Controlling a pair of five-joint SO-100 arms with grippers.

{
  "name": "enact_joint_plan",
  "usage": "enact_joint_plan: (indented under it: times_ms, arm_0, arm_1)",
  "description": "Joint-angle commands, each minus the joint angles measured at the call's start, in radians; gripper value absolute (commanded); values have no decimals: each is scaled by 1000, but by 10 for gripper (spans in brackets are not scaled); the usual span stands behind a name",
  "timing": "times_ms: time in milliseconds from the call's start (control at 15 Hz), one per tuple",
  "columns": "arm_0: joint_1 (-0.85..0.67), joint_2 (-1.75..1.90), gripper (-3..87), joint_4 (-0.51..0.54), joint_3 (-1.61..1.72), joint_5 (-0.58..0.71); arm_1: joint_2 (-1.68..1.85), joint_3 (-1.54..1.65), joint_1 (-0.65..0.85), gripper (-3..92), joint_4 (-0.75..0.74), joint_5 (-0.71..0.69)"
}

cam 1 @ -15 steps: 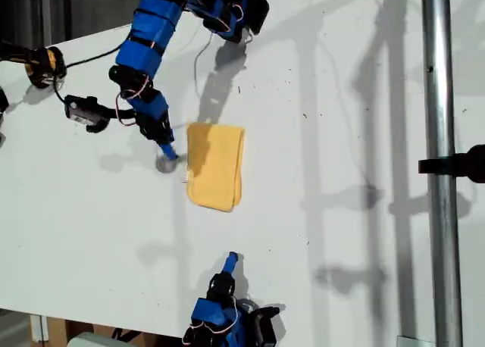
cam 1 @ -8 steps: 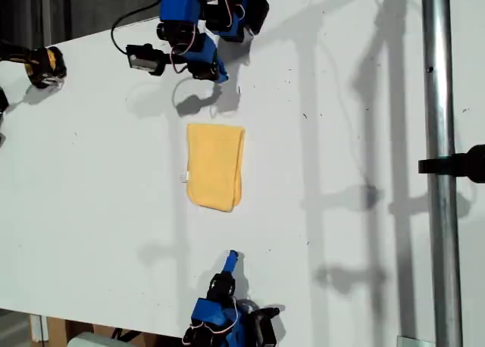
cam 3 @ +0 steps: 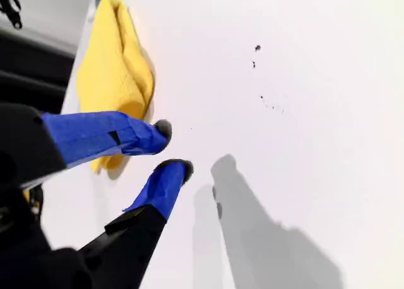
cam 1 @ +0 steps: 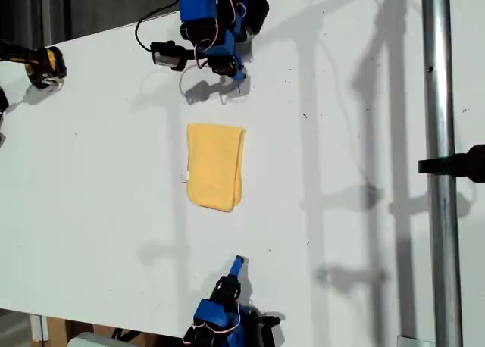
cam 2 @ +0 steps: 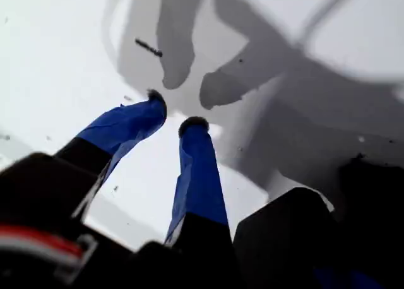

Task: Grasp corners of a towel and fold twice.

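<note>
The yellow-orange towel [cam 1: 215, 165] lies folded into a compact rectangle in the middle of the white table [cam 1: 341, 135], its tiny white tag [cam 1: 184, 178] at the edge toward the exterior view's left. My first gripper [cam 1: 239, 74] hovers near the table's far edge, apart from the towel, its blue fingers [cam 2: 192, 163] slightly open and empty over shadowed table. My second gripper [cam 1: 237, 265] is at the near edge, pointing toward the towel's rounded end [cam 3: 113, 68], with its fingertips [cam 3: 163, 128] a little apart and nothing between them. No corner is held.
A metal pole [cam 1: 436, 165] with a black clamp [cam 1: 455, 164] runs down the exterior view's right. A black and yellow object with a cable [cam 1: 42, 65] sits at the exterior view's far left. Small dark specks [cam 3: 257, 48] dot the table.
My first arm has pulled back from beside the towel's edge to the table's far side, folding up. My second gripper has shifted slightly. The towel has not moved.
</note>
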Motion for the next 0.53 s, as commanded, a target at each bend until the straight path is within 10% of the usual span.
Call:
enact_joint_plan:
  times_ms: [0,467]
  arm_0:
    - [3,5,71,2,6,57]
    - [3,3,70,3,6,49]
  arm_1:
    - [351,14,-138,98,146,3]
    - [588,-17,-270,111,250,52]
